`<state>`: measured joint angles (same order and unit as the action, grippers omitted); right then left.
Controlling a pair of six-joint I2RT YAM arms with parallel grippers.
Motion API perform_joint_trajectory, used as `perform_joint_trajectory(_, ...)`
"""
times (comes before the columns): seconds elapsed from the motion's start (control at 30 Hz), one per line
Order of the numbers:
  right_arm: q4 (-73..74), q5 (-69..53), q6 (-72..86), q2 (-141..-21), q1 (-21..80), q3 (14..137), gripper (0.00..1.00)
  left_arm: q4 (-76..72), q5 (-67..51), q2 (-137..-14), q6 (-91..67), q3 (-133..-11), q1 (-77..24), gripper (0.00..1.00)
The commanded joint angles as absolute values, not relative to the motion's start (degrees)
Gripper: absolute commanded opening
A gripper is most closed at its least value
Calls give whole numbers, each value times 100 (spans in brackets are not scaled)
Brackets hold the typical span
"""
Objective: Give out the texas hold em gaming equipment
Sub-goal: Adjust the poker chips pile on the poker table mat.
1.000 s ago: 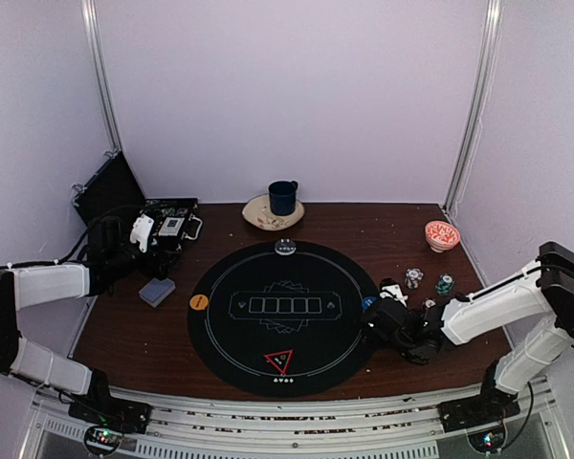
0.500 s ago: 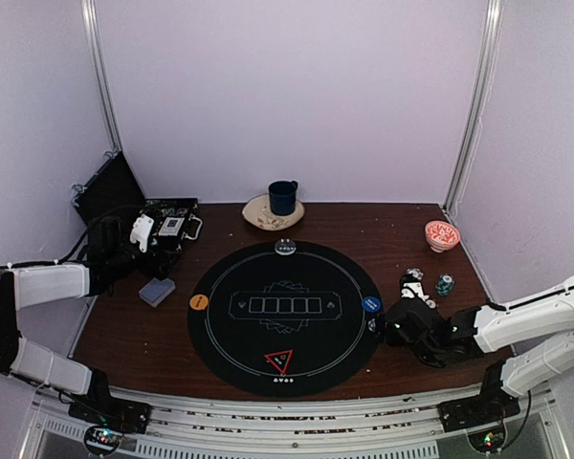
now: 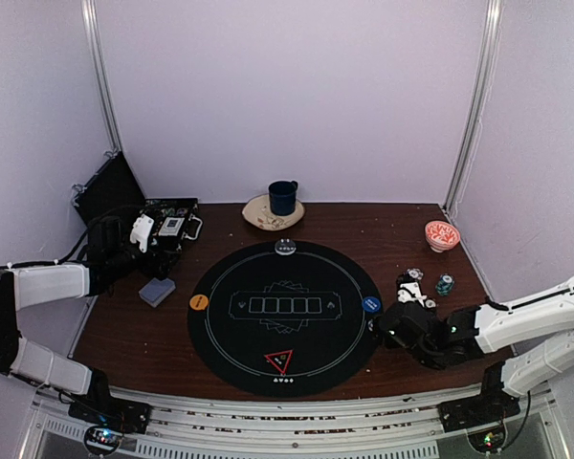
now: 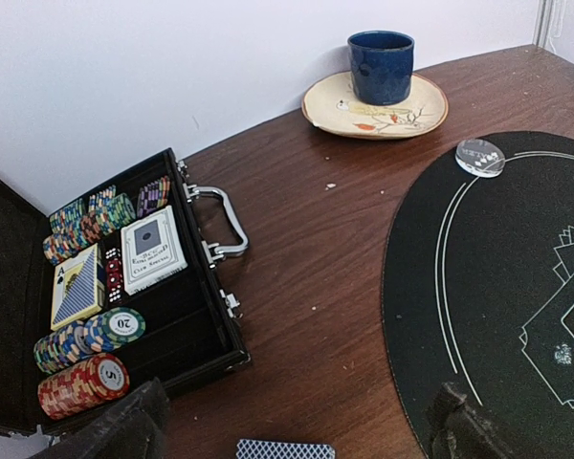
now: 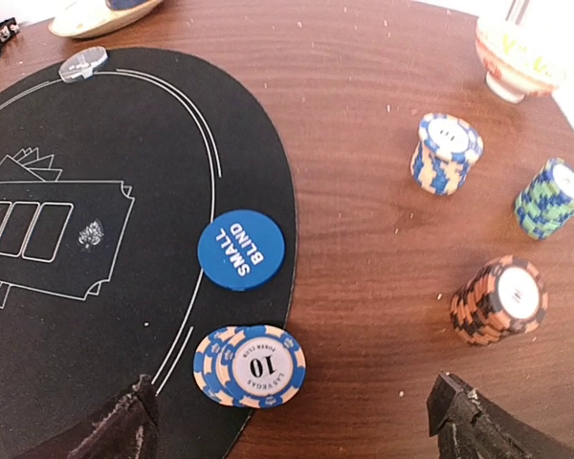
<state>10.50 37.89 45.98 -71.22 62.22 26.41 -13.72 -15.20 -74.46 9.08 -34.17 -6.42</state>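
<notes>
On the black round mat [image 3: 282, 316] lie a blue "small blind" button [image 5: 241, 249], an orange button [image 3: 199, 302], a clear button [image 3: 285, 247] and a red-edged triangle marker [image 3: 278, 361]. My right gripper [image 5: 292, 430] is open just above a short overlapping pile of blue "10" chips [image 5: 251, 365] on the mat's right edge, not touching it. Three chip stacks [image 5: 445, 153], [image 5: 549, 198], [image 5: 498, 300] stand on the wood beyond. My left gripper [image 4: 292, 430] hangs open over the card deck [image 4: 285, 448], beside the open case [image 4: 187, 335].
The case holds rows of chips [image 4: 86, 335] and two boxed decks [image 4: 151, 247]. A dark blue mug [image 3: 283, 197] sits on a plate [image 3: 258, 215] at the back. A red-patterned bowl [image 3: 441, 234] stands at the far right. The enclosure's walls close in the sides and back.
My right arm has drawn back to the right and lower, off the mat's edge, uncovering the blue button. The left arm has not moved.
</notes>
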Motion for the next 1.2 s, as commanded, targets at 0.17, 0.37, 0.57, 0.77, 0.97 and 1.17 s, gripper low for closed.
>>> perform_joint_trajectory(0.17,918,4324,3878,-7025,6103,2815,100,-1599,-1532,-7302,894,-3542,-597,98)
perform_joint_trajectory(0.37,83,3607,3362,-6711,6074,2521,100,-1564,-1613,-7391,865,-3583,-591,98)
perform_joint_trajectory(0.57,-133,3241,3397,-6795,6074,2481,100,-1608,-1539,-7274,879,-3534,-597,98)
perform_joint_trajectory(0.77,21,3215,3766,-7477,6061,2717,100,-1577,-1556,-7360,874,-3570,-598,98)
perform_joint_trajectory(0.97,-68,2780,3929,-7635,5837,2732,100,-1591,-1559,-7361,887,-3568,-598,98)
perform_joint_trajectory(1.17,-304,2357,3990,-7470,5506,2502,100,-1591,-1560,-7365,886,-3568,-593,98)
